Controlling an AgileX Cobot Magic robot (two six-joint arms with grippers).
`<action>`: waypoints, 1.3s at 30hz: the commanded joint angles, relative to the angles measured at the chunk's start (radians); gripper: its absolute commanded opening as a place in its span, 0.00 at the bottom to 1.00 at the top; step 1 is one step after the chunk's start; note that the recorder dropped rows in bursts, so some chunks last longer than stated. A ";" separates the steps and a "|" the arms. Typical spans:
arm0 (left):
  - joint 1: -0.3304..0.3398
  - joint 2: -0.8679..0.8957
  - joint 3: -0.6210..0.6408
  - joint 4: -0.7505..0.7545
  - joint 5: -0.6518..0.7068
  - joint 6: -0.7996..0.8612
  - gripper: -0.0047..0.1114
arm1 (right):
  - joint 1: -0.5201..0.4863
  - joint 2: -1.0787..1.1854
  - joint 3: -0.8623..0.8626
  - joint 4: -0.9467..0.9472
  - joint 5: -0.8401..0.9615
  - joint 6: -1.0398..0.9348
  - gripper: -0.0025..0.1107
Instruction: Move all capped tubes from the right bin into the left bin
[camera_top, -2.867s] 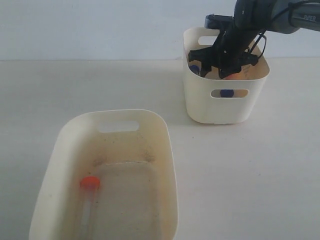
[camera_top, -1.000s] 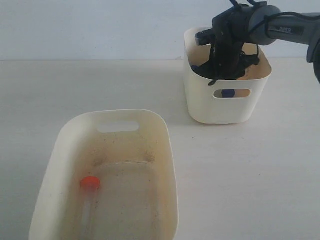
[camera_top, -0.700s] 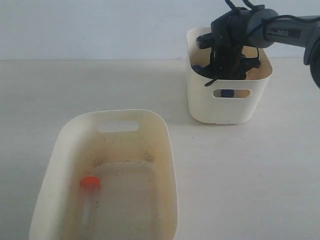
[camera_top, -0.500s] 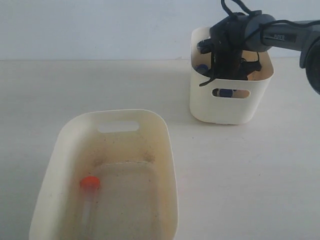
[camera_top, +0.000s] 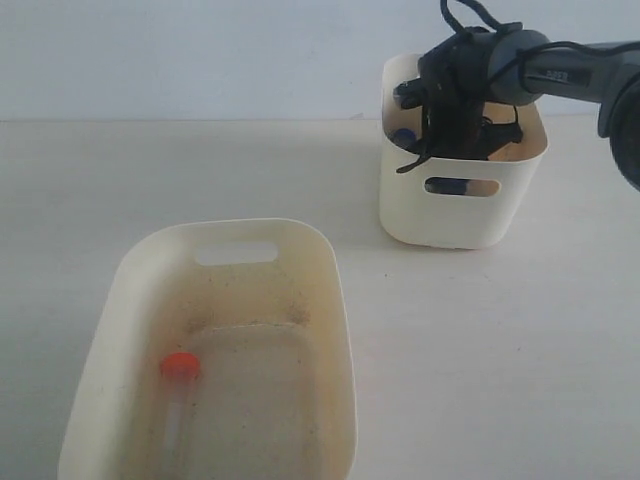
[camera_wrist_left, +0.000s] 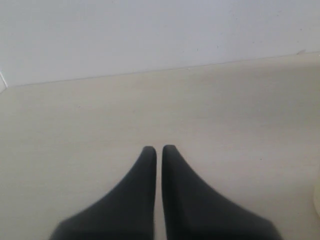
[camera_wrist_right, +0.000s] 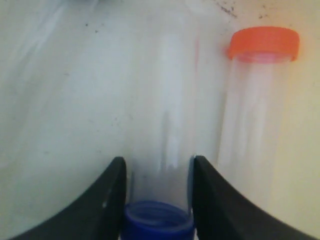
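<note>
Straddling blue tube (camera_wrist_right: 160, 130) in right bin (camera_top: 440, 215), right gripper (camera_wrist_right: 157, 160) flanked it; grip unclear. Orange tube (camera_wrist_right: 255, 110) lay just beside gripper, also unmoved. Third tube (camera_top: 180, 366) lay in left bin (camera_top: 330, 300), well apart. Left gripper (camera_wrist_left: 156, 150) was closed, empty.

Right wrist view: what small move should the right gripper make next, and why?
Probably close firmly on the blue-capped tube before any lift. The right gripper has a finger on each side of it near the cap, but a firm pinch is not clear.
</note>
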 joint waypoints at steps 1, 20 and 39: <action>0.001 -0.002 -0.004 -0.007 -0.015 -0.012 0.08 | -0.007 -0.070 -0.006 0.005 0.034 0.007 0.02; 0.001 -0.002 -0.004 -0.007 -0.015 -0.012 0.08 | 0.003 -0.602 0.227 0.380 0.141 -0.134 0.02; 0.001 -0.002 -0.004 -0.007 -0.015 -0.012 0.08 | 0.642 -0.931 0.925 0.645 -0.334 0.054 0.52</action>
